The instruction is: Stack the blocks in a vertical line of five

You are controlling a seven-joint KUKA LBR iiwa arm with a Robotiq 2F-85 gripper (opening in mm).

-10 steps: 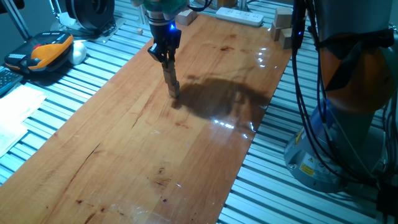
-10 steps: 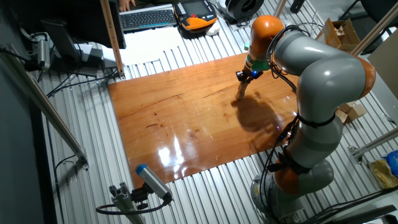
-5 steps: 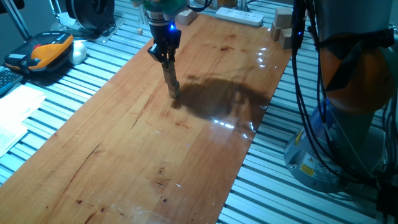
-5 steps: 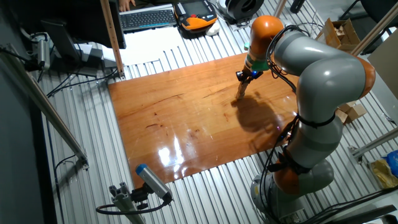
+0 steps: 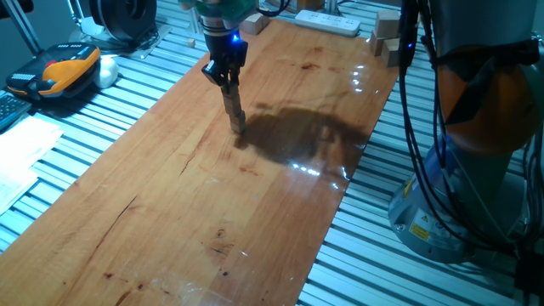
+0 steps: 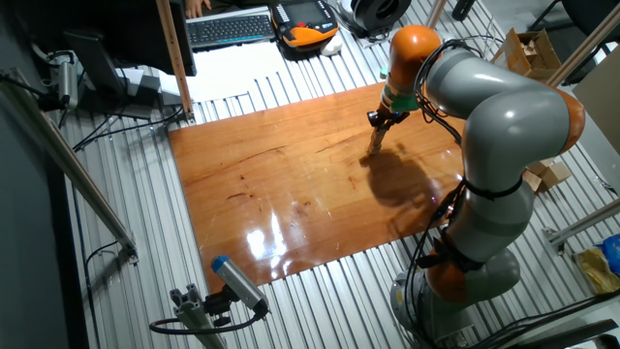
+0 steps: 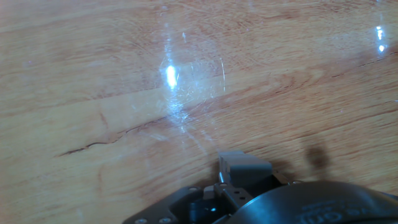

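Tabletop of glossy reddish-brown wood (image 5: 212,212) took up most of one fixed view, a single board lying on ribbed metal slats. One grey-and-orange robot arm (image 6: 504,107) bent over its far edge, seen whole only in the other fixed view; the first fixed view cut it down to its base and cables.

The arm's one black hand (image 5: 237,126) pointed straight down near the far end of the board, its tip well above the wood. Below the black body ran a single slim grey-tan column. In the first fixed view this column could be divided into black fingers and a short stack of tiny light tan wooden cubes, its bottom near the wood; the column was the only spot where they stood. The hand was pinching the top of the stack.

The hand view showed what the others did not: bare grain, a dark crack and a bright glare patch, with one grey finger piece (image 7: 245,167) at the lower edge and no cube distinguishable.

Off the board, near its far corner, sat a small cluster of larger pale wooden blocks (image 5: 387,34) and one white power strip (image 5: 327,21).
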